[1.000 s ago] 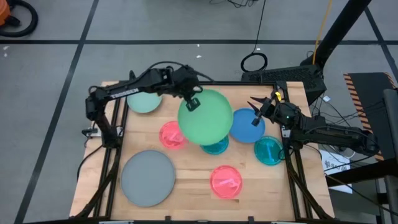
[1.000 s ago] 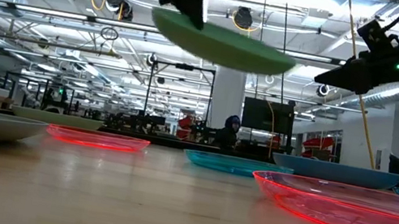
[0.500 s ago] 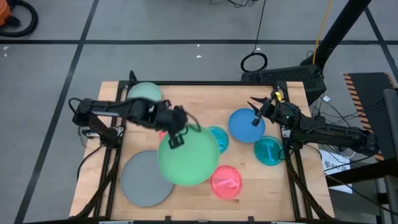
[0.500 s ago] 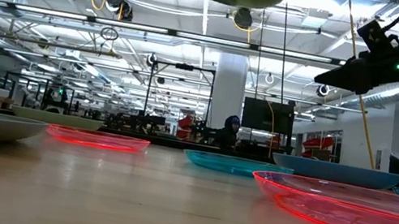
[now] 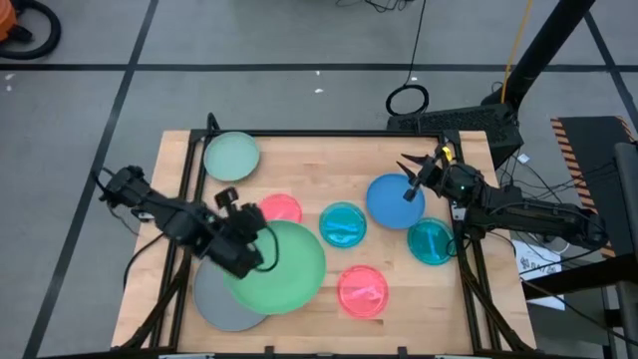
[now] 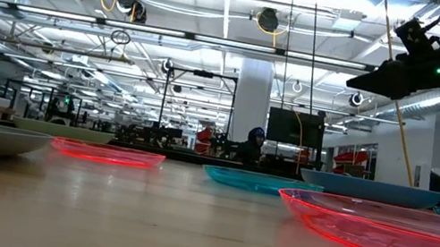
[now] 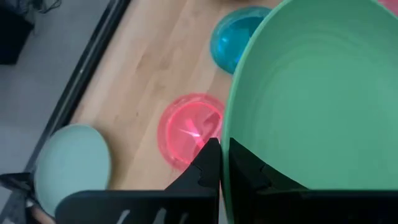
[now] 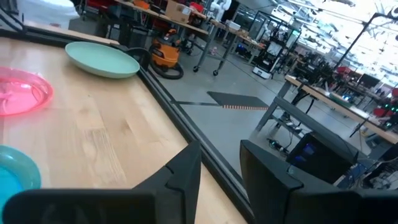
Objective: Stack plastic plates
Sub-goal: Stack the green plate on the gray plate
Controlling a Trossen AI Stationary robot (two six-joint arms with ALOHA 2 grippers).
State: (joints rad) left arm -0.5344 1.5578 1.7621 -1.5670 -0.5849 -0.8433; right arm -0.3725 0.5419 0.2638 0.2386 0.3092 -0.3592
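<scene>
Above the grey plate (image 5: 221, 304), the left gripper (image 5: 261, 254) is high, jaws pinching the large green plate's (image 5: 284, 269) smooth, tilted rim.

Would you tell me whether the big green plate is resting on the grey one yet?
Not yet: the left claw holds the green plate by its rim, raised over the grey plate.

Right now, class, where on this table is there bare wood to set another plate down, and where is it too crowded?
Bare wood runs along the far edge, between the pale green plate and the blue plate. A smaller patch lies at the near right corner, beside the near pink plate. The middle is crowded: the far pink plate and the teal plate lie close together beside the large green plate.
</scene>
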